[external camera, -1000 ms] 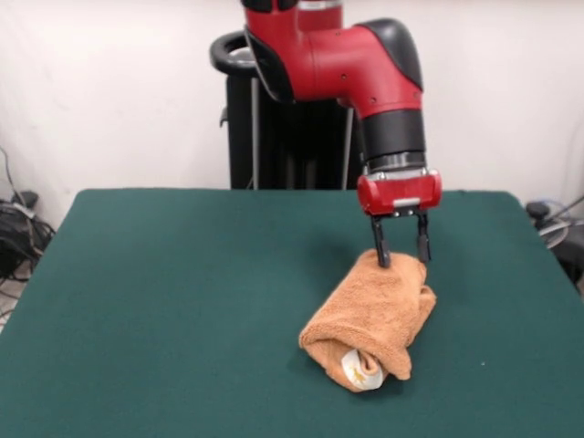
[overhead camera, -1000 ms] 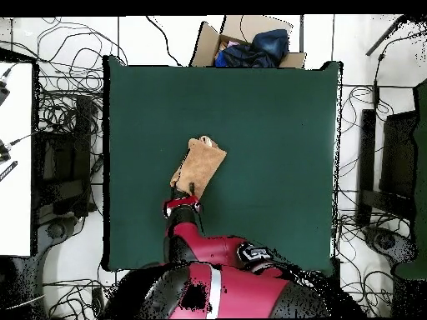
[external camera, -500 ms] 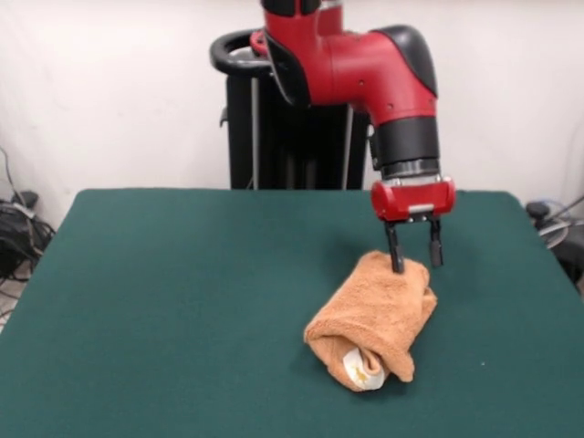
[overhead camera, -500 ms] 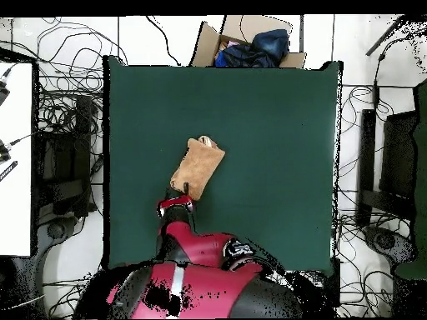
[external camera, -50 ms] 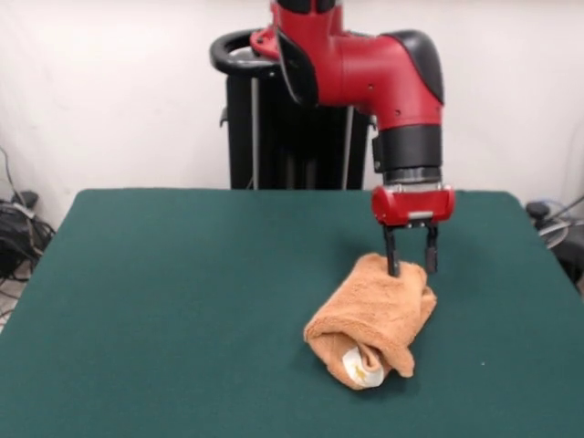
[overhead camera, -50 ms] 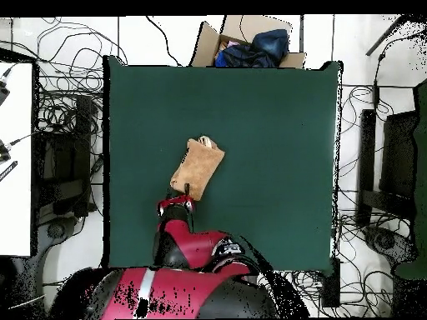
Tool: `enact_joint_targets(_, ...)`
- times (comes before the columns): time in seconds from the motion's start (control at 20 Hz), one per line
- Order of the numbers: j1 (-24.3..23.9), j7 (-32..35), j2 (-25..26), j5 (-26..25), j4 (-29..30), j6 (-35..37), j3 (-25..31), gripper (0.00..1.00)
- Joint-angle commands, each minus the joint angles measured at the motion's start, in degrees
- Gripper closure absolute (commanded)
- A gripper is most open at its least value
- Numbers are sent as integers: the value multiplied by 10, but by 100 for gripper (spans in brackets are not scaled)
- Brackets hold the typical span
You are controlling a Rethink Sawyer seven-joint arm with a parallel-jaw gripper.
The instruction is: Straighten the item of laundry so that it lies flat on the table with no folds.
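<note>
- Nearest the front camera, we note the rolled end of the hand towel (external camera, -50 ms: 372, 327), where a small white care tag (external camera, -50 ms: 359, 369) shows inside the open fold.
- The towel lies bundled in a loose roll on the green table (external camera, -50 ms: 164, 301), right of centre in the front view and well clear of every edge. In the overhead view it appears as a tan oblong (overhead camera, -50 ms: 197, 167) near the table's middle.
- At the towel's far end, the gripper (external camera, -50 ms: 410, 265) stands tilted with its two fingers apart. One fingertip (external camera, -50 ms: 393, 265) touches or presses into the cloth; the other fingertip (external camera, -50 ms: 430, 263) sits just beyond the towel's far edge.
- We judge the step in hand to be the grasp of the far end: the fingers straddle the cloth but have not closed on it.
- The task is at an early stage; no part of the towel lies flat.
- The next move calls for closing on a single outer layer, then lifting and drawing it away so the roll unwinds.
- Seizing the whole bundle would only drag it across the felt.
</note>
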Motion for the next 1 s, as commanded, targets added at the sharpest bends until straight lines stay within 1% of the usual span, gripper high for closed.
enact_joint_targets(0.05, 58, 20, -10, 68, -63, 120, -70, 0)
enact_joint_targets(0.2, 86, 11, -23, 80, -61, 140, -105, 0)
enact_joint_targets(0.6, 104, 39, -30, 62, -70, 157, -126, 0)
enact_joint_targets(0.75, 103, 39, -29, 46, -76, 165, -124, 0)
enact_joint_targets(0.9, 84, 41, -31, 15, -79, 174, -98, 0)
enact_joint_targets(1.0, 69, 62, -31, 3, -75, 144, -81, 0)
